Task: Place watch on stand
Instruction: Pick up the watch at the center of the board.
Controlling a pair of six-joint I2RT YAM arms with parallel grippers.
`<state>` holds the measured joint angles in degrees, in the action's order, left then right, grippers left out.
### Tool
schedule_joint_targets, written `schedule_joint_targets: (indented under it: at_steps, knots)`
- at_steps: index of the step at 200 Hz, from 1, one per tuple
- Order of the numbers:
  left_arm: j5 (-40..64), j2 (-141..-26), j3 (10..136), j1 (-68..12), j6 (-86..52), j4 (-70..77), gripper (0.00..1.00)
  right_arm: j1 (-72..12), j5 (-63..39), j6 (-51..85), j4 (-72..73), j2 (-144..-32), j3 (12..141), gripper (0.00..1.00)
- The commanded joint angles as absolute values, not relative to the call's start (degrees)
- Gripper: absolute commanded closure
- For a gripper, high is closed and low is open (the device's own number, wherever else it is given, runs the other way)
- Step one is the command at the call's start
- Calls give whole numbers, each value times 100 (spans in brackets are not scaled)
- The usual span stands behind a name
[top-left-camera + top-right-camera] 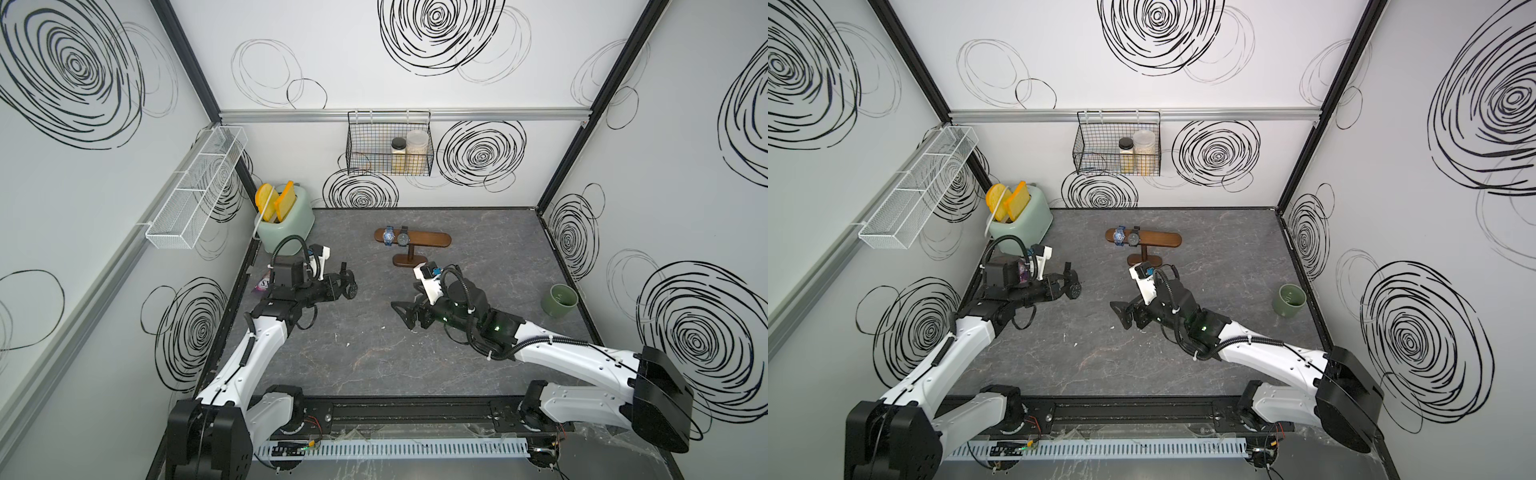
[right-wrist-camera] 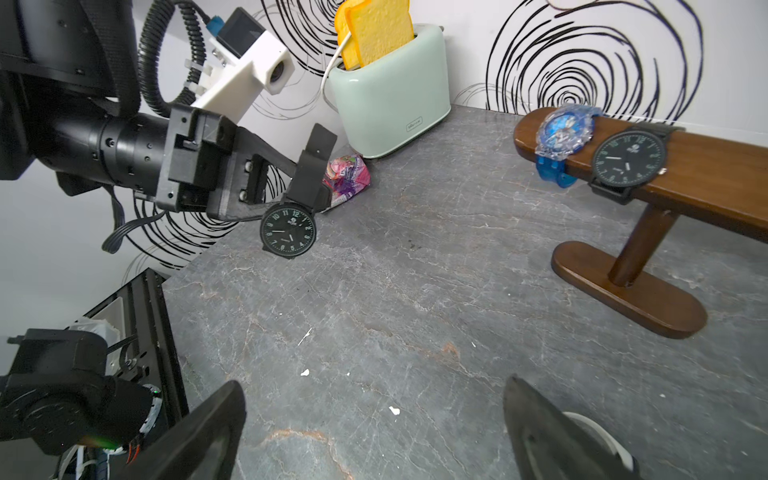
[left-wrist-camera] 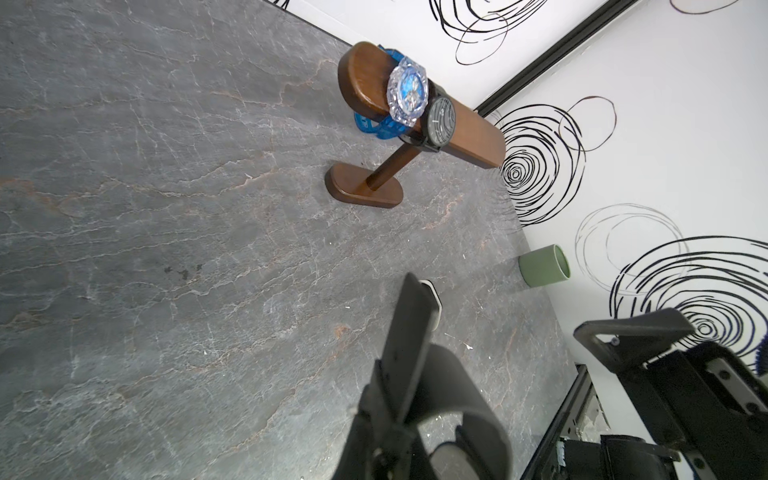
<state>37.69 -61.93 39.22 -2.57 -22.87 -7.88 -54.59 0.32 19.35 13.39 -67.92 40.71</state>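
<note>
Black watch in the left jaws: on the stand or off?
Off. The left gripper, jaws shut on the black watch, holds it apart from the stand, which carries a blue watch and a second black watch.

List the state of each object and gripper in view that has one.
Left gripper: shut on the black watch, held in the air.
Right gripper: open, empty.
Stand: upright, part of its bar free.
Blue watch: wrapped around the bar.
Second black watch: around the bar, beside the blue watch.
Toaster: two toast slices sticking up from it.
Green cup: upright.
</note>
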Motion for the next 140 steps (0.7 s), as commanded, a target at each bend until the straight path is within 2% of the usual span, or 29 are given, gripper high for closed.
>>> schedule_joint_targets:
  at_steps: [1,40,101,140]
  knots:
    - [4000,-6166,3861,-193,-2378,-390,100,-5485,338,2092,1414,-6558,4029,2]
    - [3975,-6185,3850,-215,-2380,-422,100,-5518,321,2162,1617,-6654,4069,2]
    - [4017,-6225,3832,-255,-2421,-365,100,-5838,657,2057,1676,-7289,4531,2]
    - [4087,-6241,3823,-331,-2418,-348,100,-5946,527,1961,1942,-7780,4831,2]
